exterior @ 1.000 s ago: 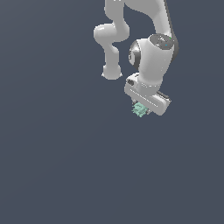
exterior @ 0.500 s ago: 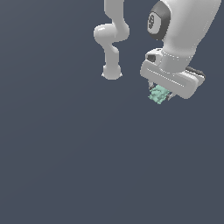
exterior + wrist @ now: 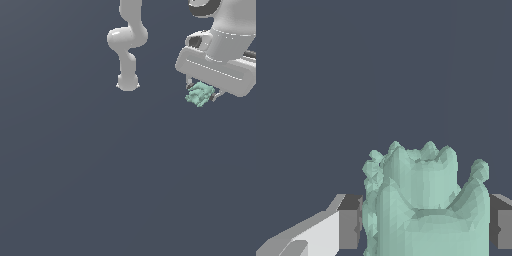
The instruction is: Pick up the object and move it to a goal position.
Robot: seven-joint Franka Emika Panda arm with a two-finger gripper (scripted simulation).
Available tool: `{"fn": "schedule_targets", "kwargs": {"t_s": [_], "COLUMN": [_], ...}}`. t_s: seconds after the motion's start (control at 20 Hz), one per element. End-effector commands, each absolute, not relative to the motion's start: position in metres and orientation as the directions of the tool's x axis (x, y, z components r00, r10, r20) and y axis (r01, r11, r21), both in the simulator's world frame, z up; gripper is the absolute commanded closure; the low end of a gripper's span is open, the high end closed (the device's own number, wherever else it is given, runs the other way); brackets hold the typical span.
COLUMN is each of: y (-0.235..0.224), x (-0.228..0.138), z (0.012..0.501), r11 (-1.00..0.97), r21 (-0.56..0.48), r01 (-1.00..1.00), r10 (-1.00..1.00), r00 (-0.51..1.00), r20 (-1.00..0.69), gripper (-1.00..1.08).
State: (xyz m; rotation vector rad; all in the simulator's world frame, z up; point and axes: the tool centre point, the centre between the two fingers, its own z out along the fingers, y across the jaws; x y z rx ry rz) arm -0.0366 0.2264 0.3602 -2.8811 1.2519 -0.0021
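Note:
The object (image 3: pixel 200 94) is a small pale mint-green lumpy piece with jagged edges, held up in the air at the exterior view's upper right. My white gripper (image 3: pixel 201 93) is shut on it, and the wide white hand sits just above it. In the wrist view the object (image 3: pixel 426 200) looms large between the two dark-padded fingers (image 3: pixel 348 222), which press against its sides. No goal marker shows in either view.
The arm's white base (image 3: pixel 127 82) and lower links stand at the top middle of the exterior view. A flat dark grey-blue floor (image 3: pixel 100 180) stretches below the gripper.
The gripper has carried the object toward the exterior view's right and nearer the camera, so hand and object look larger. The grip on the object has stayed the same.

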Motion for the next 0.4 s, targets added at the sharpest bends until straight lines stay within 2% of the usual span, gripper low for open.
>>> {"fn": "schedule_targets", "kwargs": {"t_s": [0.0, 0.35], "y": [0.231, 0.2358], "x": [-0.0353, -0.0336], "z": [0.3687, 0.3771], "r11": [-0.682, -0.682], "r21": [0.0, 0.0], "r01": [-0.731, -0.731], "r10": [-0.731, -0.731], "r00": [0.682, 0.682], "r20": [0.001, 0.0], "gripper": [1.08, 1.08]}}
